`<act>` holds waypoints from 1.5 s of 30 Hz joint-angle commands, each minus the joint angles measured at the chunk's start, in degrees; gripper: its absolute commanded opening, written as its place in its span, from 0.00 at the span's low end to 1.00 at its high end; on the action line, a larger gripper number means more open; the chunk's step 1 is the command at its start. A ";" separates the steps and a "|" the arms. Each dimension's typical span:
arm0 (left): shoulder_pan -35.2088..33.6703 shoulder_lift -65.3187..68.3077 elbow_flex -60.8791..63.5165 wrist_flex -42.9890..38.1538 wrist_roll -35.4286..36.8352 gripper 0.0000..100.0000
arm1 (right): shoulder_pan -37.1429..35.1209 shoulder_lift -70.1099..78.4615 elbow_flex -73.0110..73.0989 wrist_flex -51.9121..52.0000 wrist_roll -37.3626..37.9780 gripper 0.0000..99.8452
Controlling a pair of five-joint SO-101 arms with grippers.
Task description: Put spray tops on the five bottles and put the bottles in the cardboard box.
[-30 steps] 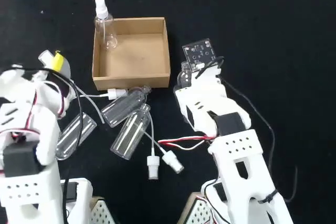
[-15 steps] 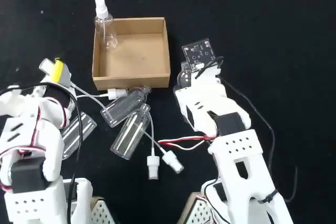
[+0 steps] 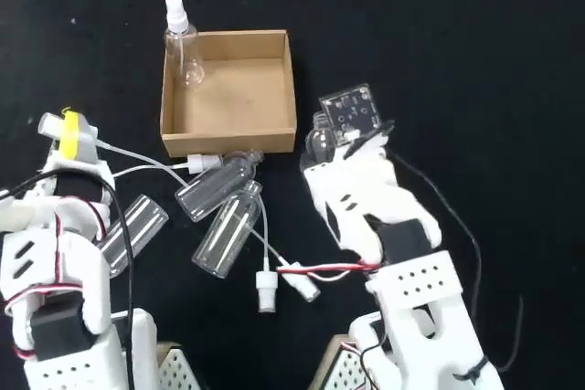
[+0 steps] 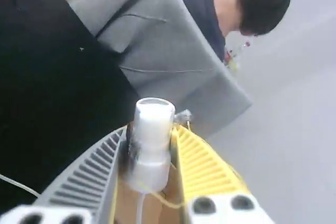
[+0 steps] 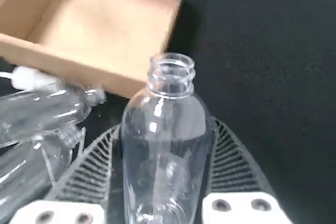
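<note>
In the middle of the high view, just right of the box [image 3: 228, 143], the right jaws clamp a clear, uncapped bottle [image 5: 165, 129]. At far left, the left jaws grip a white spray top [image 4: 152, 124] trailing its thin tube.

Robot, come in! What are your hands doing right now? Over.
Left gripper shut on spray top. Right gripper shut on open bottle, beside cardboard box. One capped bottle in box. Three bottles lying in front of box.

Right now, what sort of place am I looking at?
Probably a robotics lab bench: left pincer gripping a spray top, right pincer an uncapped bottle, bare red wiring, a black table with a cardboard box.
</note>
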 commanded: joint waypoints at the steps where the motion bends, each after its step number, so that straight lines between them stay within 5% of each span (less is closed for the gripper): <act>1: -0.48 -5.01 0.75 -1.67 0.44 0.03 | -1.32 -2.15 -0.48 -1.76 1.58 0.09; 20: -0.40 -15.47 10.86 -10.20 12.31 0.03 | -8.53 -2.51 2.68 -4.57 5.63 0.09; 30: 5.85 -15.56 11.03 -10.11 12.92 0.03 | -11.96 -2.51 6.99 -10.02 7.12 0.09; 45: 6.46 -15.56 10.77 -10.29 13.10 0.03 | -11.96 -2.51 13.67 -20.57 14.24 0.09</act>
